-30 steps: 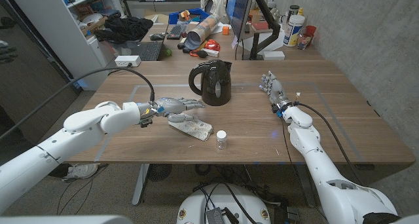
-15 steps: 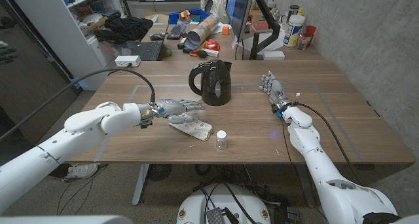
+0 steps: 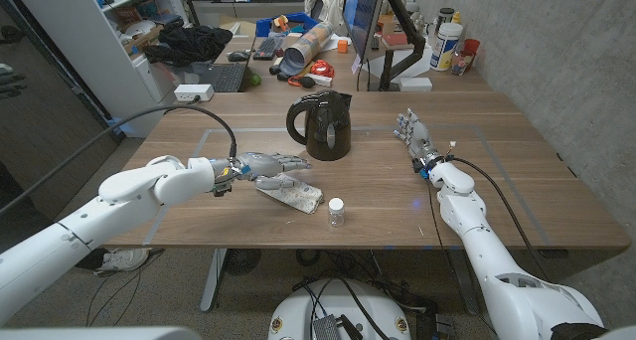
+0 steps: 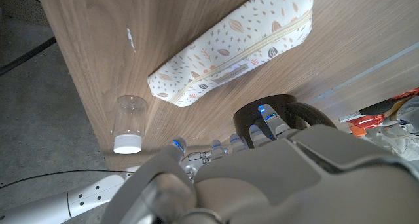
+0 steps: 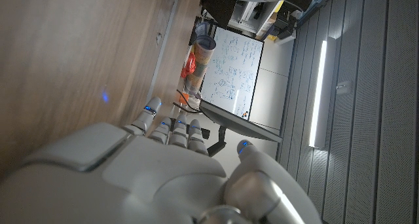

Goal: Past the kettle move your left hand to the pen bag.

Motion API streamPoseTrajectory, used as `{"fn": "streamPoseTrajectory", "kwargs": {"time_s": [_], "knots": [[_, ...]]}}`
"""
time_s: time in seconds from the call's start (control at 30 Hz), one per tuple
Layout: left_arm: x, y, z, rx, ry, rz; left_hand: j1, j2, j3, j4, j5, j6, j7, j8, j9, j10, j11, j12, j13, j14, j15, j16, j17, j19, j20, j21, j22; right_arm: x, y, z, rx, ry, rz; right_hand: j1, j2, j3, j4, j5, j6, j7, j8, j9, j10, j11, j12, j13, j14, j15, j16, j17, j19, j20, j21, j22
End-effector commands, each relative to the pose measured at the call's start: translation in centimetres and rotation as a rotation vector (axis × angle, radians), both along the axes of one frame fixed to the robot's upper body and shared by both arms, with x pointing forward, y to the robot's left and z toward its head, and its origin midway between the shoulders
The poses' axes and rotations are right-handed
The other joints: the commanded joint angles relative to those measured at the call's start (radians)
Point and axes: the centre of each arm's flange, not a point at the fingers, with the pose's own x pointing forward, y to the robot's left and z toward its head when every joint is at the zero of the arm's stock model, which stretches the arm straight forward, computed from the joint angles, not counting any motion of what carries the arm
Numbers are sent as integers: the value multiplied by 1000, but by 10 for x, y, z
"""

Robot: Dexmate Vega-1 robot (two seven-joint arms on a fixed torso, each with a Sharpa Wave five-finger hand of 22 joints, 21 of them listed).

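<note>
Glossy black plastic kettle (image 3: 321,124), printed cloth pen bag (image 3: 289,191), matt wooden table (image 3: 517,171).

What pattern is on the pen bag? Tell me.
The pen bag is white with small leaf and seed prints in muted tones, clearest in the left wrist view.

Even, bright indoor light falls from above across the head view, which is sharp. The wooden counter (image 3: 517,191) shows soft, short shadows beneath the black kettle (image 3: 321,125) and the pen bag (image 3: 291,192), with a faint sheen on the kettle's side. In the left wrist view, the left hand (image 4: 262,178) close to the lens is blurred, while the pen bag is crisp. In the right wrist view, a long ceiling light strip (image 5: 319,93) glows bright, and the right hand (image 5: 150,178) looks soft and out of focus.
</note>
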Motion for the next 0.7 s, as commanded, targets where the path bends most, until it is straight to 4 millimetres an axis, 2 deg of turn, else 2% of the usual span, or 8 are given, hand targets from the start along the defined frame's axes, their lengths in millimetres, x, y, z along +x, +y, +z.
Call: {"fn": "streamPoseTrajectory", "kwargs": {"time_s": [0.03,0.7], "knots": [[1,0,-4,3,14,1,7,30,2,-5,4,-59,-3,5,3,-95,10,6,3,-127,-62,8,3,-193,7,-1,2,1,0,-2,2,3,0,9,59,-5,0,7,1,-2,6,3,-2,-4,3,5,-3,5,-2,1,7,-16,-2,2],[2,7,-5,9,22,8,9,39,6,1,4,-61,-4,6,4,-95,11,8,3,-128,-60,10,4,-195,17,-6,3,0,6,-5,18,-8,4,10,58,-6,-1,7,-2,-2,5,3,-2,-4,3,5,-3,6,-2,0,10,-15,-9,3]]}}
